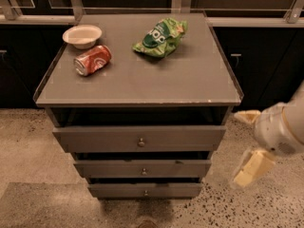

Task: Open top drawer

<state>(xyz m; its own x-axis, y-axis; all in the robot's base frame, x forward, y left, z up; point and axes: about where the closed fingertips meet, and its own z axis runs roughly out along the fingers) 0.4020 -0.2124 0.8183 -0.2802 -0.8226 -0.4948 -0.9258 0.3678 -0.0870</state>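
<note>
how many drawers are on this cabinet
3, stacked under the tabletop: the top drawer, widest, highest; the middle drawer below it; the bottom drawer, narrowest, nearest the floor. None seem hidden. The pincer hangs to their right, touching no drawer.

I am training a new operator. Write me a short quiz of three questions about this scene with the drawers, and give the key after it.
1. True or false: the tool is touching the knob of the top drawer.
2. What lies on its side beside the white bowl? A) a red can B) a glass bottle C) a spoon
3. Fill in: the cabinet shows ___ drawer fronts.

Key: 1 false, the tool hangs open to the right of the cabinet, apart from it and from the knob. 2 A. 3 three.
</note>
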